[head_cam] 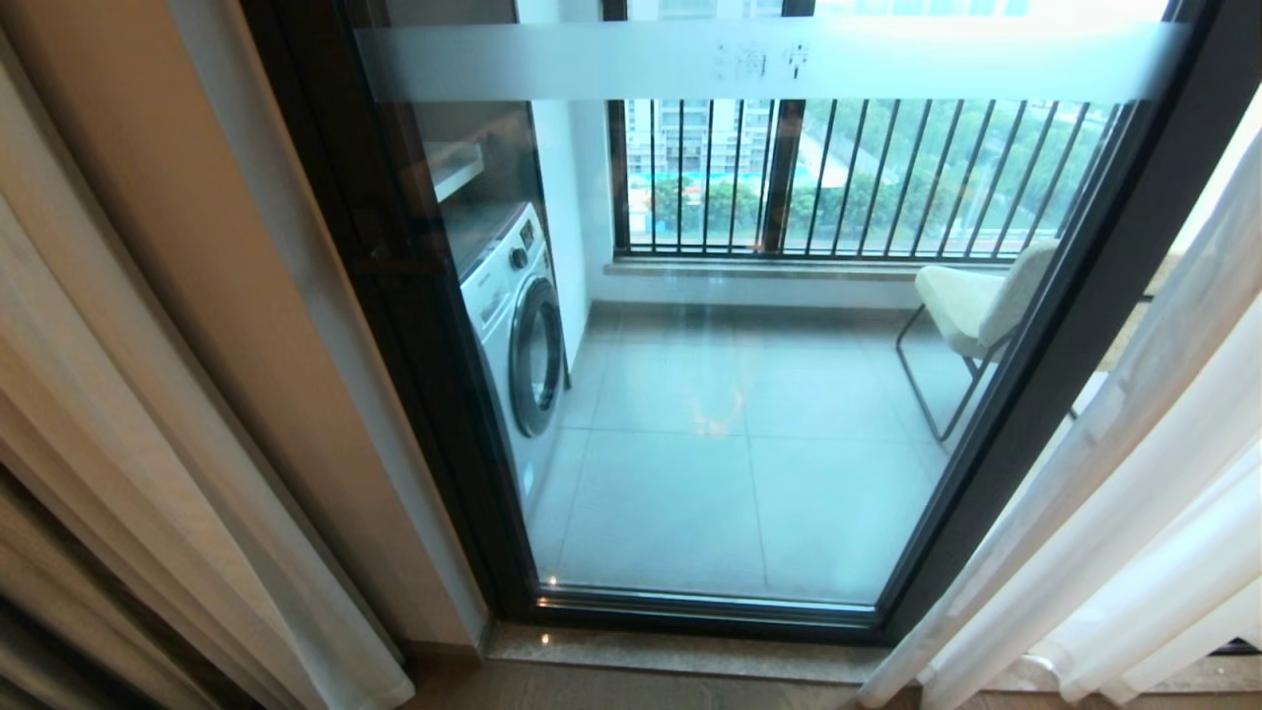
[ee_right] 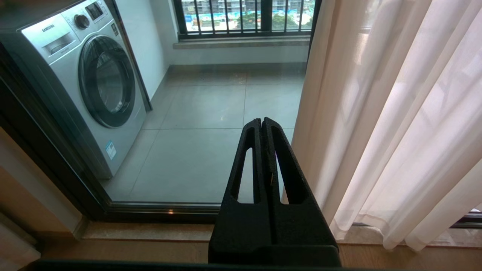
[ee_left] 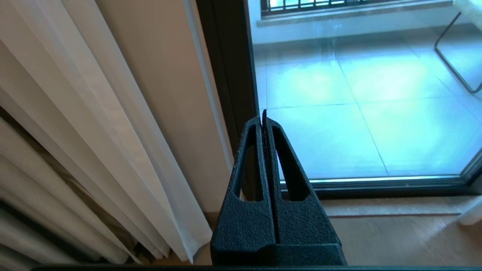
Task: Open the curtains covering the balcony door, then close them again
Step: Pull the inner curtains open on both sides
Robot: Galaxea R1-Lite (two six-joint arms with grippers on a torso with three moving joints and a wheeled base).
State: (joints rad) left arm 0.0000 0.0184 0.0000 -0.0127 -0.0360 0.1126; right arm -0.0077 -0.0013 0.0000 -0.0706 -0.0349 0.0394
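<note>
You are facing the balcony door (head_cam: 710, 394) with its glass panel bare in front of you and the frosted band (head_cam: 769, 59) running across the top. The curtains (head_cam: 1134, 513) are parted: one sheer white panel is bunched at your right, hanging over the door's right frame down to the stone sill (head_cam: 670, 653), and the other (ee_left: 113, 150) is gathered at your left against the beige wall (head_cam: 197, 247), next to the thicker drapes (head_cam: 39, 552).

Neither arm appears in the head view. In the left wrist view your left gripper (ee_left: 264, 116) has its fingers (ee_left: 250, 180) pressed together with nothing between them. It sits low in front of the door's left frame, and the left sheer panel hangs beside it, near but apart from the fingers.

In the right wrist view your right gripper (ee_right: 262, 122) likewise has its fingers (ee_right: 290, 177) together and empty. It points at the glass, and the right sheer panel's pleats hang just beside it on the side away from the washing machine (ee_right: 86, 86); whether the nearest fold brushes the finger you cannot tell.

Through the glass you see the tiled balcony floor (head_cam: 710, 493), the washing machine at the left, a pale chair (head_cam: 971, 306) at the right and the black bar railing (head_cam: 848, 177) beyond.
</note>
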